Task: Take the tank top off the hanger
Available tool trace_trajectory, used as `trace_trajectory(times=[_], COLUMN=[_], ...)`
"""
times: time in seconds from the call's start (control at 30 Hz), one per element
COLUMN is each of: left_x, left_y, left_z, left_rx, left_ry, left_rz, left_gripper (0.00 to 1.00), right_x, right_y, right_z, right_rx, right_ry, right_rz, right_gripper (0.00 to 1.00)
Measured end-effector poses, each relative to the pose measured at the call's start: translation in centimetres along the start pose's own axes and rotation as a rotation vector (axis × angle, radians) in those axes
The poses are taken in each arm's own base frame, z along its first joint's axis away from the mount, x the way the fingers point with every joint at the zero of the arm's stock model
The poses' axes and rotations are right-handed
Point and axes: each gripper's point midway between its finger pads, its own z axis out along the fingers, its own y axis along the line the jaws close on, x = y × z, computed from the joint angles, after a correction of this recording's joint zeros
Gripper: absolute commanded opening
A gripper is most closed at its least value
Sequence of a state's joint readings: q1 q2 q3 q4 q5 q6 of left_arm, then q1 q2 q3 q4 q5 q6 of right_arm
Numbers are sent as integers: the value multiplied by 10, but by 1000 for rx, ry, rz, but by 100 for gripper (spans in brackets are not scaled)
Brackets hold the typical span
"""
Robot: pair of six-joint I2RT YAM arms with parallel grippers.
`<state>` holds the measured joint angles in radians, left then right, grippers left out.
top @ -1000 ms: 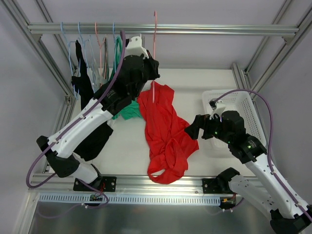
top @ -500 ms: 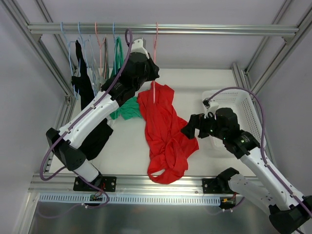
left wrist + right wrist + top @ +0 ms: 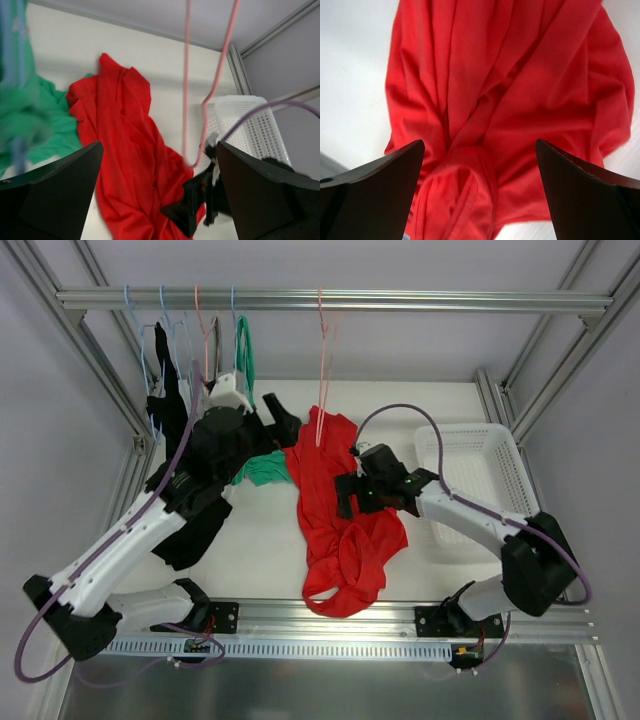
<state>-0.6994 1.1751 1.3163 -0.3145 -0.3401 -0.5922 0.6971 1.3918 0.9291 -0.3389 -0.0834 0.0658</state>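
Red tank top (image 3: 335, 505), crumpled, seemingly off hanger (image 3: 321, 360)

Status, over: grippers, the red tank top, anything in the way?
Both open: left gripper empty, facing pink hanger; right gripper over red tank top. Tank top heaped on table, looks clear of hanger. Nothing blocking.

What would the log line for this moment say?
tank top: off hanger, lying on table | left gripper: open, empty | right gripper: open, above tank top
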Motion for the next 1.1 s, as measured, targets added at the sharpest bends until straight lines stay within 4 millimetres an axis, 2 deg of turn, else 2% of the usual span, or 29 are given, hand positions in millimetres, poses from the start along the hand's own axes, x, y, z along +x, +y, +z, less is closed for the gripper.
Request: trace_trajectory(times=[0.2, 0.33, 0.37, 0.4, 0.43, 0.5, 0.53, 0.63, 0.73, 0.8, 0.87, 0.97, 1.1], left_x=[18, 24, 23, 22, 20, 22, 24, 33, 42, 46, 48, 46, 57], left_y=[54, 76, 79, 81, 83, 86, 89, 91, 87, 82, 76, 73, 80], left_z=[-61, -91, -96, -103, -107, -112, -114, -117, -124, -132, -142, -158, -164], left_rx=[-32, -26, -24, -20, -15, -19, -26, -25, 23, 79, 140, 207, 232], left_ry=[-66, -104, -113, -121, -127, -116, -101, -42, 7, 29, 32, -5, -15], left_rz=[-8, 4, 9, 22, 34, 74, 93, 139, 184, 215, 236, 254, 265], left_gripper=[99, 99, 99, 99, 99, 99, 99, 99, 99, 99, 99, 99, 99], right_x=[-11, 3, 6, 1, -1, -4, -6, -3, 13, 9, -11, -56, -118], right_y=[-2, -11, -14, -11, -9, -7, -7, -7, -18, -19, -14, -4, -8], right_z=[59, 87, 92, 94, 96, 99, 102, 95, 71, 44, 9, -60, -165], right_rx=[141, 247, 271, 272, 269, 256, 244, 217, 223, 224, 206, 175, 192], right_ry=[52, 96, 102, 89, 76, 56, 36, -23, -41, -82, -168, -344, -573], right_rz=[-26, -39, -45, -47, -46, -51, -48, -35, -36, -43, -51, -60, -47], right_gripper=[99, 98, 92, 80, 50, 21, 1, 0, 0, 0, 0, 0, 0])
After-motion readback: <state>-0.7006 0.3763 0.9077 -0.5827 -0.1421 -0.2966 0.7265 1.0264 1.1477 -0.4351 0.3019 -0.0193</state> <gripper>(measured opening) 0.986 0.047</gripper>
